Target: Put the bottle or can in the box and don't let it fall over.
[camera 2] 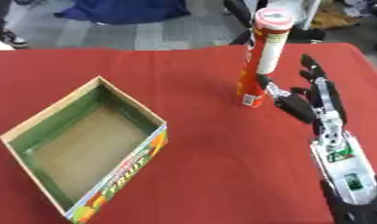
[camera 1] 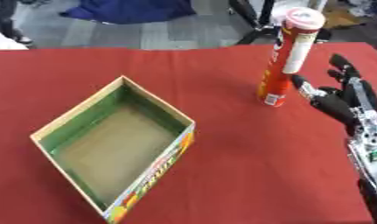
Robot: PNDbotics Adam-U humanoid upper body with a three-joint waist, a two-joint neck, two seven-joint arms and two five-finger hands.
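Cylindrical can [camera 1: 287,57] stands beside rectangular cardboard box [camera 1: 114,146] on red cloth [camera 1: 245,148].

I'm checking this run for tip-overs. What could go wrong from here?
The tall, narrow can stands upright on the red table, so a sideways nudge from the open right hand beside it could topple it. The box sits well to the left, so the carry is long.

can [camera 1: 287,61] stands right of box [camera 1: 114,144], seemingly behind it.
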